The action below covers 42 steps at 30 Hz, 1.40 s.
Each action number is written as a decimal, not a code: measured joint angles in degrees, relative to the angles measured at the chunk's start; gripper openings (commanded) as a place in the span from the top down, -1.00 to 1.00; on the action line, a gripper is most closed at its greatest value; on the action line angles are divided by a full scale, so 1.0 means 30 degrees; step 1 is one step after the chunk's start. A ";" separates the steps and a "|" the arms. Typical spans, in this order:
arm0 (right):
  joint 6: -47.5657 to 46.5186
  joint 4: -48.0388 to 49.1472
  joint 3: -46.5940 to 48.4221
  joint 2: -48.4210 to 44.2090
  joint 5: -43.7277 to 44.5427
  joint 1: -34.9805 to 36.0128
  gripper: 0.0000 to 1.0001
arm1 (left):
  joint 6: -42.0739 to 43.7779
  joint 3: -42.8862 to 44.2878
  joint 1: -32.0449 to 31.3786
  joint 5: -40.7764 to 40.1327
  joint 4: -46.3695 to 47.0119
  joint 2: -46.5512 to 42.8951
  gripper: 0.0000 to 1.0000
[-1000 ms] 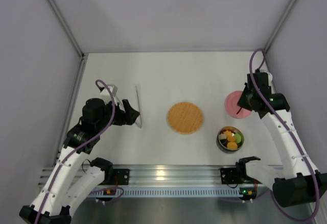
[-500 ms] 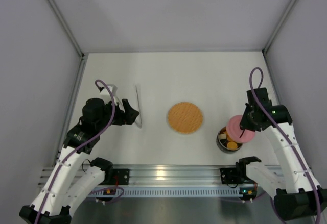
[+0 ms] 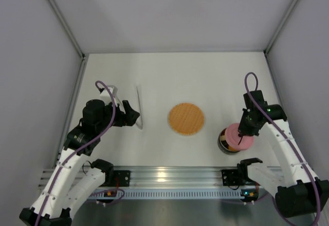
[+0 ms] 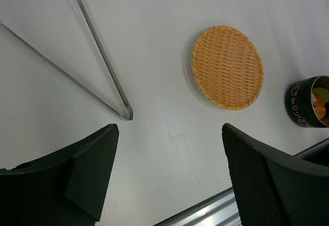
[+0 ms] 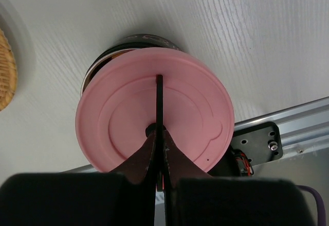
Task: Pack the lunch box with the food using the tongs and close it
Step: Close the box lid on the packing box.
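The lunch box (image 3: 223, 139) stands at the front right, a dark round tin with the food (image 4: 321, 100) showing inside in the left wrist view. My right gripper (image 3: 241, 132) is shut on the thin black tab of the pink lid (image 5: 154, 118) and holds the lid just over the box, shifted a little to one side. The box's left rim (image 5: 134, 41) shows past the lid. The tongs (image 3: 139, 105) lie flat on the table at the left, their tip (image 4: 126, 114) just ahead of my left gripper (image 4: 169, 133), which is open and holds nothing.
A round woven orange mat (image 3: 186, 118) lies mid-table between the tongs and the lunch box. The aluminium rail (image 3: 169, 177) with the arm bases runs along the near edge. Grey walls enclose the table on three sides.
My right gripper has carried the pink lid from the table behind the lunch box forward and down until it sits over the box. The left arm and tongs have not moved.
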 measured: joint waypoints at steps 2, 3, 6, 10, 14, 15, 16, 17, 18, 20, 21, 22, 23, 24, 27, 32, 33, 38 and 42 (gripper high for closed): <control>0.0000 0.0051 -0.0233 0.0036 -0.0058 0.0000 1.00 | 0.0000 0.0000 0.0000 -0.0051 0.0000 0.0000 -0.73; 0.0007 0.0095 -0.0350 0.0036 -0.0080 0.0000 1.00 | 0.0000 0.0000 0.0000 -0.0073 0.0000 0.0000 -0.73; 0.0007 0.0168 -0.0641 0.0036 -0.0270 0.0000 1.00 | 0.0000 0.0000 0.0000 -0.0124 0.0000 0.0000 -0.73; 0.0102 0.0284 -0.0758 0.0051 -0.0510 0.0015 1.00 | 0.0000 0.0000 0.0000 -0.0124 0.0000 0.0000 -0.73; 0.0291 0.0597 -0.0969 0.0073 -0.0561 0.0277 1.00 | 0.0000 0.0000 0.0000 -0.0124 -0.0007 0.0000 -0.73; 0.0423 0.0641 -0.1071 0.0138 -0.0525 0.0452 1.00 | -0.0007 0.0000 0.0000 -0.0124 0.0000 0.0000 -0.73; 0.0503 0.0678 -0.1158 0.0189 -0.0539 0.0627 1.00 | 0.0000 0.0000 0.0000 -0.0124 -0.0007 0.0000 -0.73; 0.0648 0.0729 -0.1239 0.0299 -0.0495 0.0874 1.00 | 0.0000 0.0000 0.0000 -0.0124 -0.0007 0.0000 -0.73; 0.0801 0.0736 -0.1282 0.0437 -0.0393 0.1151 1.00 | 0.0000 0.0000 0.0000 -0.0124 -0.0007 0.0000 -0.73; 0.1100 0.0918 -0.1282 0.0729 -0.0168 0.1632 1.00 | 0.0000 0.0000 0.0000 -0.0124 -0.0007 0.0000 -0.74; 0.1239 0.1056 -0.1282 0.0867 -0.0015 0.1829 1.00 | 0.0000 0.0000 0.0000 -0.0124 -0.0007 0.0000 -0.74; 0.1348 0.1173 -0.1282 0.0976 0.0109 0.1974 1.00 | 0.0000 0.0000 0.0000 -0.0124 -0.0007 0.0000 -0.74; 0.1457 0.1231 -0.1282 0.1049 0.0189 0.2076 1.00 | 0.0000 0.0000 0.0000 -0.0124 -0.0007 0.0000 -0.74; 0.1581 0.1290 -0.1282 0.1064 0.0255 0.2135 1.00 | 0.0000 0.0000 0.0000 -0.0124 0.0000 0.0000 -0.74; 0.1800 0.1537 -0.1282 0.1071 0.0510 0.2157 1.00 | 0.0000 0.0000 0.0000 -0.0117 0.0000 0.0000 -0.74; 0.2011 0.1814 -0.1290 0.1151 0.0678 0.2186 1.00 | 0.0000 0.0000 -0.0051 -0.0117 0.0000 0.0000 -0.74; 0.2069 0.1887 -0.1304 0.1195 0.0714 0.2222 1.00 | 0.0000 0.0000 -0.0066 -0.0117 -0.0007 0.0000 -0.74; 0.2171 0.2339 -0.1763 0.1435 0.0962 0.2594 1.00 | 0.0000 0.0000 -0.0124 -0.0124 -0.0007 0.0000 -0.74; 0.2390 0.2535 -0.1996 0.1566 0.1093 0.3009 1.00 | 0.0000 0.0000 -0.0124 -0.0124 -0.0007 0.0007 -0.74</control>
